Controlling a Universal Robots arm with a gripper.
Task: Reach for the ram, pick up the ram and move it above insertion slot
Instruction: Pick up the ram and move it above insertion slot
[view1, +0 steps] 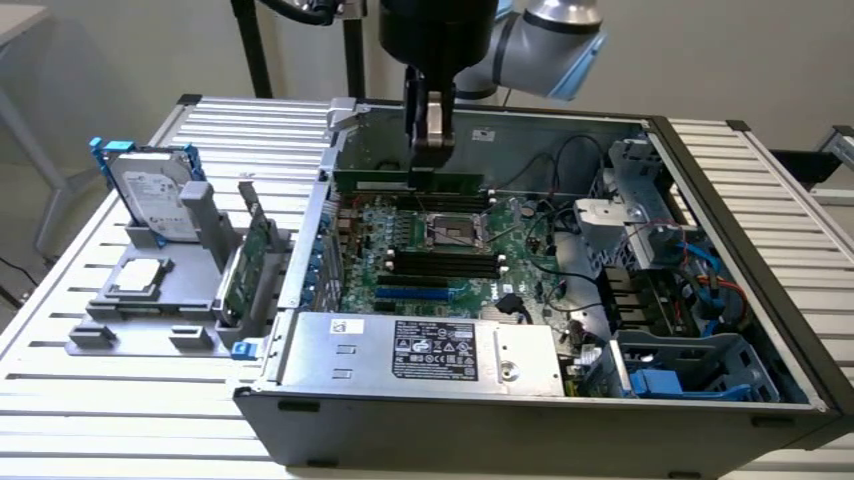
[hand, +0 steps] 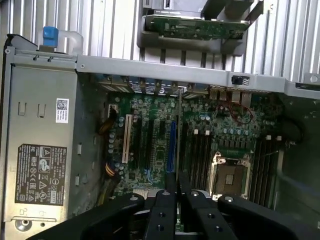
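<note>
Ram (view1: 407, 182) gripped in tool (view1: 430, 150); above motherboard (view1: 441, 250)

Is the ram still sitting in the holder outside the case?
No, the claw holds the ram inside the open computer case, above the motherboard.

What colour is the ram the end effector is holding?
Green, with a row of dark chips. The ram shows best in the exterior view, held by the end effector.

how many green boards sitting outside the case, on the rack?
1: the expansion card stands on edge in the grey rack, between the hard drive and the case wall. The ram is held by the gripper over the motherboard. The rack may hide others.
</note>
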